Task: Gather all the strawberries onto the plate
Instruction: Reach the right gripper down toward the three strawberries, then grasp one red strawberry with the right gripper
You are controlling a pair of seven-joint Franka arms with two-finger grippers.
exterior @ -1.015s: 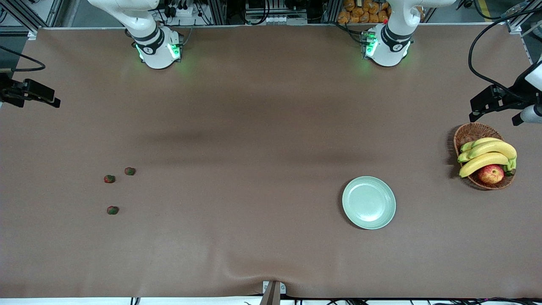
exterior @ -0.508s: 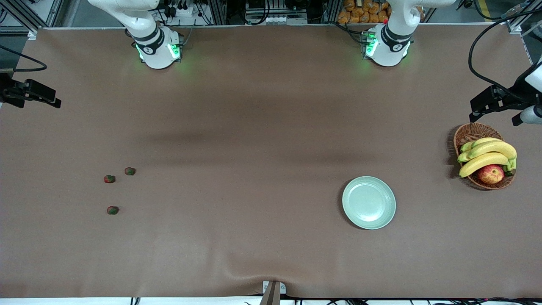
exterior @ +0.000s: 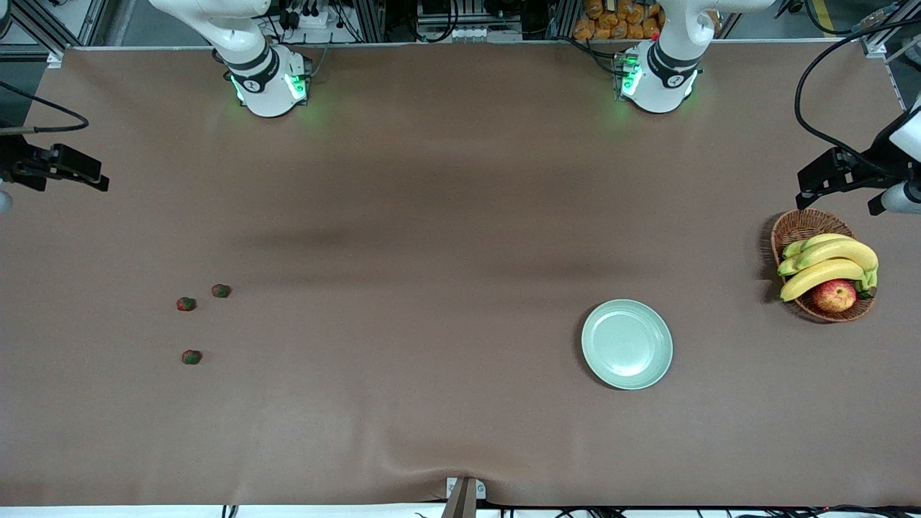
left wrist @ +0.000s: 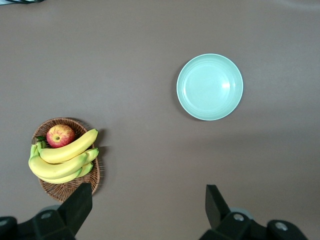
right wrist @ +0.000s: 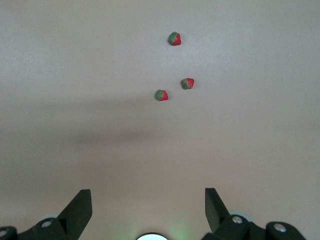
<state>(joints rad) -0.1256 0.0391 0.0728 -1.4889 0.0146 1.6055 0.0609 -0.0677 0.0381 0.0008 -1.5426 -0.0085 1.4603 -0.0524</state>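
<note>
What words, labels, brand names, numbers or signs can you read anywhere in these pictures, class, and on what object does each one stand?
None can be read: the pale mint-green round plate, the three tiny red strawberries and the brown wicker basket bear no writing.

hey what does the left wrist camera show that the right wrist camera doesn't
Only the left wrist view shows the plate, with nothing in it, and a basket holding bananas and an apple, with the open left gripper above the table. Only the right wrist view shows the three strawberries on the table, under the open right gripper. Both show the brown table.
</note>
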